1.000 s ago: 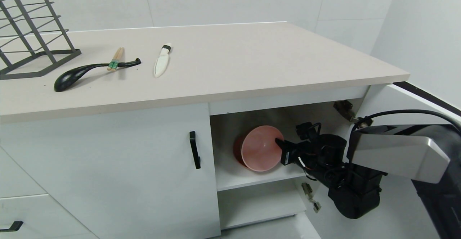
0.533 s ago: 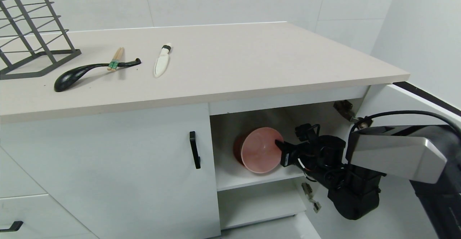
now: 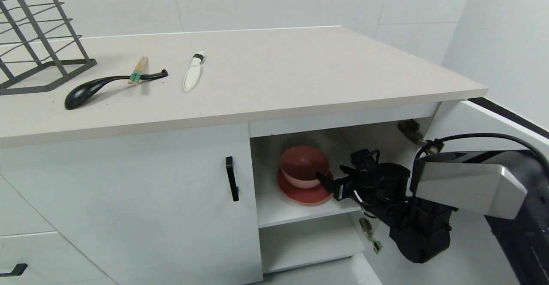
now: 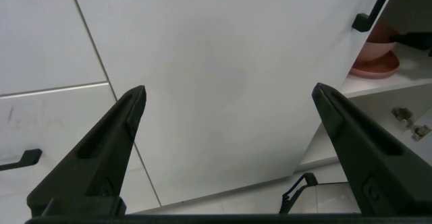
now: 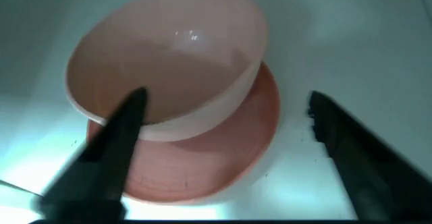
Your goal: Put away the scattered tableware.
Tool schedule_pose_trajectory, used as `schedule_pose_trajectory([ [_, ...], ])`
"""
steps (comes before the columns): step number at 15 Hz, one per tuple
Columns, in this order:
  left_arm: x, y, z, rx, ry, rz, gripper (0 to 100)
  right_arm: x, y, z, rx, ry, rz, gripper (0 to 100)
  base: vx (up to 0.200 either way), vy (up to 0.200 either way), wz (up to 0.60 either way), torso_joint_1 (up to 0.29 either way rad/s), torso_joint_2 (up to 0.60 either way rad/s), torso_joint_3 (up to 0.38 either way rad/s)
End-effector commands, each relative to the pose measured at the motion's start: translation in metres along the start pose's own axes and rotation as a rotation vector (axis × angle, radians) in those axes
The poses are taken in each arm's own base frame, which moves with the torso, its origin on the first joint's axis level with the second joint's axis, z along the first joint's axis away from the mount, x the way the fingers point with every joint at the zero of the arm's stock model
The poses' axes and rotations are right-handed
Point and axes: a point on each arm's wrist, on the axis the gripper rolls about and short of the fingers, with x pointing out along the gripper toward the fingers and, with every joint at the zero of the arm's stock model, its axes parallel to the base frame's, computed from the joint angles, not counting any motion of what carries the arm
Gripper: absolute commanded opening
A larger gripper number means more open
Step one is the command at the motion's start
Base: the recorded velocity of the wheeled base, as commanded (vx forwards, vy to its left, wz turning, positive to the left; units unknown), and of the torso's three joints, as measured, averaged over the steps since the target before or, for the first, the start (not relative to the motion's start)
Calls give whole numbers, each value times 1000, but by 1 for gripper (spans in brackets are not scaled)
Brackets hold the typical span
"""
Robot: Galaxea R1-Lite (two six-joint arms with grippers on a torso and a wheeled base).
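Bowl [image 3: 303, 167] on plate [image 3: 305, 194], cabinet shelf [image 3: 274, 211]; spoon [image 3: 92, 88], chopsticks [image 3: 138, 70], knife [image 3: 194, 71] on beige countertop [image 3: 291, 70]; left fingers [image 4: 101, 156], right fingers [image 5: 108, 150] apart.

The left gripper [image 4: 229, 92] is held wide open, faced toward a closed white cabinet door [image 4: 223, 82] with a black handle [image 4: 373, 8]. Past the door's edge, a pink bowl [image 4: 374, 47] is seen resting on a plate [image 4: 376, 66] on a shelf [image 4: 405, 84].

Beige counter [image 3: 279, 74] carries 4 things, all on its left part: 1 wire rack [image 3: 30, 89] at the edge, a black ladle [image 3: 92, 88] w/ 2 chopsticks [image 3: 138, 71] across its handle, and a white knife [image 3: 193, 72] near them. Upper cabinet shelf [image 3: 274, 210], below the counter, carries 1 red plate [image 3: 304, 192].
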Motion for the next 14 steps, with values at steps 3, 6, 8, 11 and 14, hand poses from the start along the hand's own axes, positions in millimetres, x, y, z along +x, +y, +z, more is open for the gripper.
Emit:
schedule_pose_trajectory([
  [3,0,0,0,2,1,0,100,-10,12,4,-6,15,26,100,0,0,0,0,0,0],
  [6,0,0,0,0,2,0,100,-33,29,25,-34,5,61,100,0,0,0,0,0,0],
  [8,0,0,0,0,1,0,100,-63,38,53,-127,-40,73,100,0,0,0,0,0,0],
  [11,0,0,0,0,1,0,100,-108,55,71,-159,-52,111,100,0,0,0,0,0,0],
  [14,0,0,0,2,1,0,100,-173,75,91,-177,-106,181,100,0,0,0,0,0,0],
])
